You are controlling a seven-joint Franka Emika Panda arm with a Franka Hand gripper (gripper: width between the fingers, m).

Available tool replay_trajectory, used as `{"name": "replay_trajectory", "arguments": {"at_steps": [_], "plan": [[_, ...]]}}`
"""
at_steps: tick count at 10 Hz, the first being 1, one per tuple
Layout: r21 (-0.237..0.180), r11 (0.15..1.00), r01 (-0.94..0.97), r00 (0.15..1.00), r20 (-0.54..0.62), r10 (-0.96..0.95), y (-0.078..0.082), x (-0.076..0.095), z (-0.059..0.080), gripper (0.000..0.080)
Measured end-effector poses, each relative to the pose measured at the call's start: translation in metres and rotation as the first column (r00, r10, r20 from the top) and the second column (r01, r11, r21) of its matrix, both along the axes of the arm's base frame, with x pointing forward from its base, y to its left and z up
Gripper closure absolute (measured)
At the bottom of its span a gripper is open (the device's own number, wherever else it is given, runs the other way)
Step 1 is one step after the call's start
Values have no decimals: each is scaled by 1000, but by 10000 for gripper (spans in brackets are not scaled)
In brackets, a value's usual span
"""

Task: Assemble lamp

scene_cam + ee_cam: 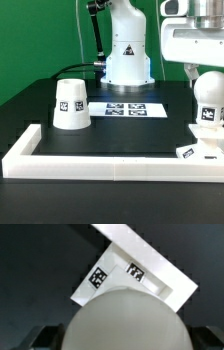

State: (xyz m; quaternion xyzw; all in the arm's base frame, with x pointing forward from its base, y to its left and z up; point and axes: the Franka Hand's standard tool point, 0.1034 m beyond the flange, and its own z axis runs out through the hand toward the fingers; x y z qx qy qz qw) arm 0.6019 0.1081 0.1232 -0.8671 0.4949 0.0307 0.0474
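My gripper (206, 82) is shut on the rounded white bulb (207, 103) at the exterior view's right and holds it upright just above the flat square base (190, 152). I cannot tell whether bulb and base touch. In the wrist view the bulb (125, 317) fills the lower middle between my dark fingers (42, 338), and the tagged base (135, 277) lies beyond it. The tapered cone shade (70, 103) stands wide end down on the black table at the exterior view's left, away from the gripper.
The marker board (127, 108) lies flat mid-table in front of the arm's white pedestal (128, 55). Long white bars (100, 160) edge the table's front and left. One bar (135, 241) runs just past the base in the wrist view.
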Motion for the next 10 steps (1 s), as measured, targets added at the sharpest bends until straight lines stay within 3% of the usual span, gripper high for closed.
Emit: {"name": "replay_trajectory", "arguments": {"at_steps": [5, 8, 9, 10], "plan": [[12, 917, 399, 916, -56, -398, 5, -1, 0, 219], [13, 891, 454, 889, -66, -452, 7, -1, 0, 205], [14, 900, 436, 899, -64, -434, 7, -1, 0, 120], [19, 935, 354, 934, -54, -352, 7, -1, 0, 106]]}}
